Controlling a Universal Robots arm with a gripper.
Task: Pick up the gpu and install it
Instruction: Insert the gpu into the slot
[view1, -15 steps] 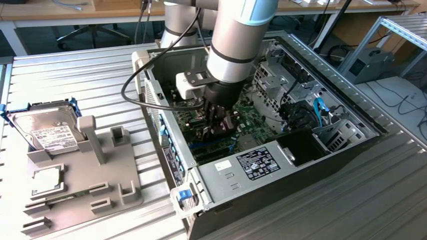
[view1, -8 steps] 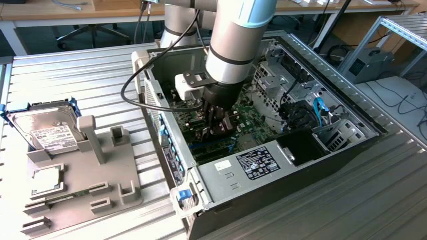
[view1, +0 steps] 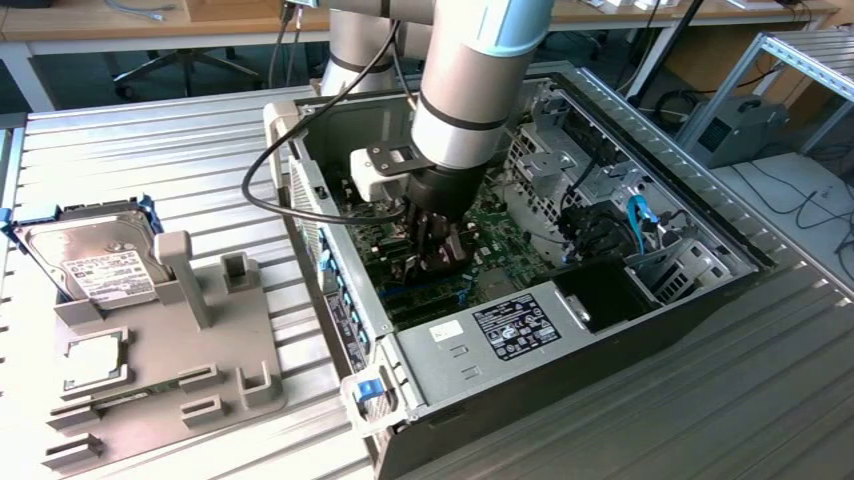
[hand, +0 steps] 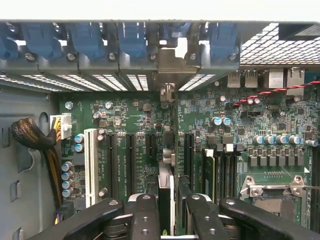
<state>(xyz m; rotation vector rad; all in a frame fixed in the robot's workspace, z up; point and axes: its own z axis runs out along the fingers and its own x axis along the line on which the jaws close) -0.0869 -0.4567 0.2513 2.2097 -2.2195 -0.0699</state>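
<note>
Tool (hand: 167, 212) clamped on the gpu (hand: 166, 165), held edge-on directly over the motherboard (hand: 135, 120), its long axis parallel to the expansion slots (hand: 131, 160).

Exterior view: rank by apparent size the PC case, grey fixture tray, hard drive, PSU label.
1. PC case, largest by far.
2. Grey fixture tray.
3. Hard drive, standing in the tray.
4. PSU label, smallest.
The tray and drive sit a little nearer the camera, but the gaps are wide enough that the order holds.
</note>
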